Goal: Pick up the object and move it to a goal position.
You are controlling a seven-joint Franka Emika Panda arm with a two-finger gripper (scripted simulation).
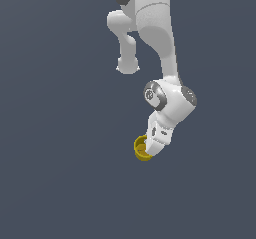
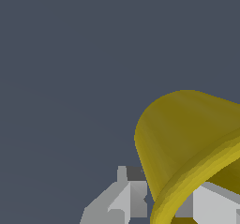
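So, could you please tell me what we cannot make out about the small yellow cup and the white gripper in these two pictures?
- Exterior view: the white gripper covers part of the small yellow cup; the fingertips are too small to show any grip.
- Wrist view: the picture's edges cut off the cup, and its rim hides part of the grey fingers.
- Both views: no goal marker shows.

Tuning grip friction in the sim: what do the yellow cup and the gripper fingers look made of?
The yellow cup looks like smooth matte plastic: flat colour, soft shading, no glare. The gripper fingers look like plain grey-white hard plastic or painted metal; the render leaves it open.
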